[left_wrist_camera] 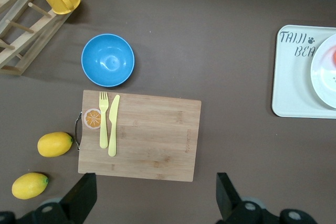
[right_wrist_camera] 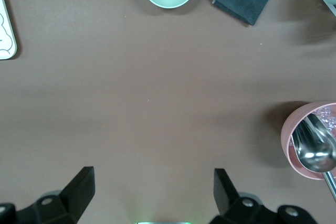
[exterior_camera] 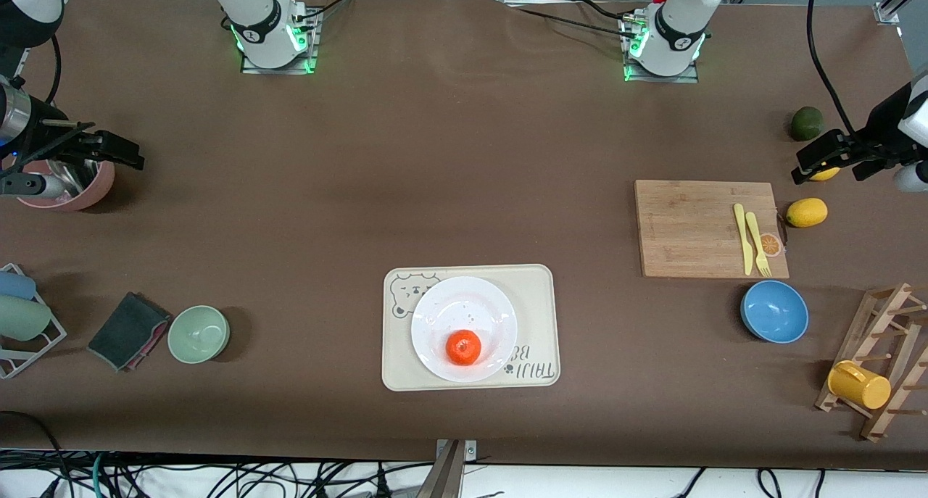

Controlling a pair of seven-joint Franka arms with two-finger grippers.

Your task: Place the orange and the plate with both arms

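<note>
In the front view we see the orange (exterior_camera: 463, 347) on the plate (exterior_camera: 464, 312), which sits on the cream tray (exterior_camera: 537, 289) on the counter (exterior_camera: 435, 157). The left gripper (exterior_camera: 834, 157) hangs over a lemon (exterior_camera: 825, 172), and the right gripper (exterior_camera: 109, 148) over the pink cup (exterior_camera: 69, 186). In the left wrist view, we see the fingers (left_wrist_camera: 81, 196) wide and empty. In the right wrist view, the fingers (right_wrist_camera: 81, 190) are also wide and empty.

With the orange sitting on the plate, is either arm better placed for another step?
Neither. The orange rests on the plate on the tray; left gripper and right gripper wait open at opposite table ends.
</note>
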